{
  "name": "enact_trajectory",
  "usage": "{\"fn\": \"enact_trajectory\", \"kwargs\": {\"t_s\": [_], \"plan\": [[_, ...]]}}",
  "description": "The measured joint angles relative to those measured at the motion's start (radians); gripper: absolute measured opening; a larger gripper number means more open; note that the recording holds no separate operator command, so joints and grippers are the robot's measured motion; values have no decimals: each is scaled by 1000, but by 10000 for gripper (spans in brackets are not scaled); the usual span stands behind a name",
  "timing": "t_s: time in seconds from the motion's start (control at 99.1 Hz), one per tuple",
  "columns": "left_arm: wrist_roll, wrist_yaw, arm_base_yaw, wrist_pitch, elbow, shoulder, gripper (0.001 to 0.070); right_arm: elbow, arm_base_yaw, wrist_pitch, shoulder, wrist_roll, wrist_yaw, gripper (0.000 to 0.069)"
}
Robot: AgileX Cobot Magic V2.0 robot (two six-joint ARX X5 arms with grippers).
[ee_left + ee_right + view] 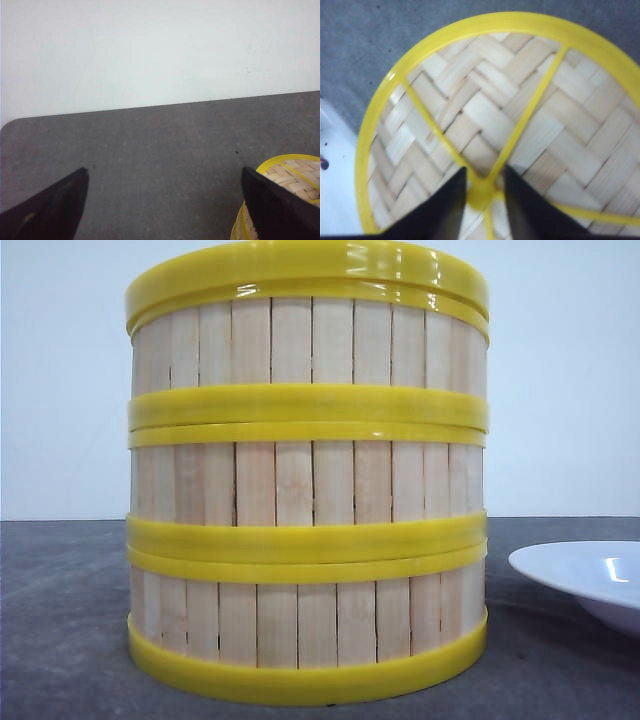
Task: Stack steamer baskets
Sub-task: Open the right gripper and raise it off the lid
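Three baskets (307,480) stand stacked in one column on the grey tabletop (60,640), a woven lid (520,115) on top and a white plate (590,580) just beside the stack. Above the lid, the right tool (484,187) has its fingers slightly apart astride the yellow hub. Over bare tabletop, the left tool (162,200) gapes wide, holding nothing.

- A bare test bench, lab-like rather than a home kitchen: a dark grey table (60,640) against a plain white wall (560,370).
- Kitchenware stands there as props: stacked steamer baskets (307,490) beside a white plate (590,575).
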Motion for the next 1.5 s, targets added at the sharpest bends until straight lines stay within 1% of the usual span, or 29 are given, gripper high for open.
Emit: {"fn": "enact_trajectory", "kwargs": {"t_s": [0.091,0.242,0.363,0.505,0.535,0.555,0.596,0.616,0.646,0.717,0.737,0.767,0.787,0.848,0.878,0.908,0.949,0.999,1.11,1.221,1.292,1.353,1.423,1.504], "plan": [[0,0,0,0,0,0,595,0,-7,16,5,-1,11,193],[0,0,0,0,0,0,595,5,-14,11,5,-4,17,204],[0,0,0,0,0,0,595,53,-14,10,10,-10,19,205],[0,0,0,0,0,0,594,151,-14,9,10,-24,24,204],[0,0,0,0,0,0,589,174,-14,10,10,-29,37,195],[0,0,0,0,0,0,579,188,-13,11,9,-33,50,177],[1,0,0,2,0,0,530,201,-9,29,-2,-42,90,111],[1,0,0,4,0,0,488,201,-6,40,-11,-46,114,84],[0,0,0,11,0,0,403,201,3,54,-26,-53,156,57],[0,0,0,51,-14,-7,194,197,38,87,-73,-64,278,27],[0,0,0,65,-23,-12,146,191,51,104,-92,-65,319,23],[0,0,0,87,-42,-24,96,179,72,130,-122,-68,386,19],[0,0,0,103,-57,-33,76,168,85,146,-144,-69,425,17],[0,-13,0,167,-128,-77,39,105,121,209,-228,-72,550,14],[0,-29,0,201,-172,-105,31,60,137,248,-275,-72,597,14],[0,-46,0,241,-224,-137,26,5,146,294,-327,-76,624,14],[0,-69,0,296,-303,-189,23,-85,149,372,-400,-90,629,14],[0,-80,0,359,-407,-262,22,-217,148,477,-494,-116,633,14],[-3,-74,0,473,-667,-428,21,-578,140,723,-719,-245,642,14],[-24,-59,0,509,-863,-522,21,-909,110,917,-911,-355,653,14],[-28,-59,0,497,-915,-541,21,-1069,55,991,-1003,-386,668,14],[-30,-59,0,497,-914,-542,21,-1155,-5,993,-1058,-403,671,14],[-31,-59,0,515,-905,-547,21,-1182,-58,950,-1100,-410,679,14],[-32,-59,0,517,-901,-552,22,-1177,-65,978,-1138,-412,675,14]]}}
